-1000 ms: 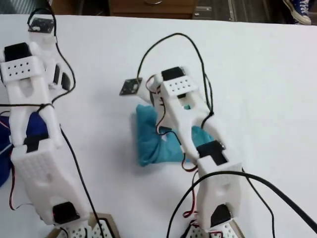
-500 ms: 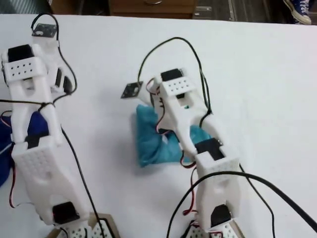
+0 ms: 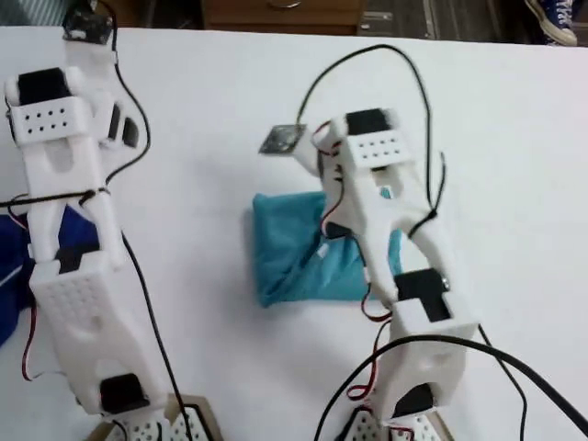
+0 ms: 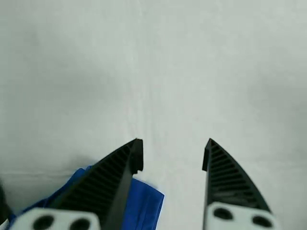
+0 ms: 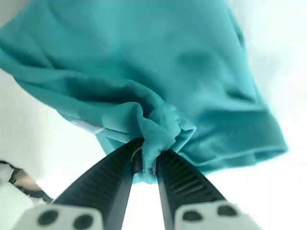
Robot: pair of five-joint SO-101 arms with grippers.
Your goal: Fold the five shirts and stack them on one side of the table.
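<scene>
A teal shirt lies bunched at the table's middle, partly under the right arm. In the right wrist view my right gripper is shut on a gathered fold of the teal shirt, which hangs spread beyond the fingers. A blue shirt lies at the table's left edge, mostly hidden behind the left arm. My left gripper stands open over bare white table, with a corner of the blue shirt just behind one finger.
The white table has free room at the right and across the back. Black cables loop over both arms. A wooden cabinet and floor lie past the far edge.
The right arm has moved right and toward the back, pulling the teal shirt's fold with it so the cloth spreads wider. The left arm shifted slightly toward the back.
</scene>
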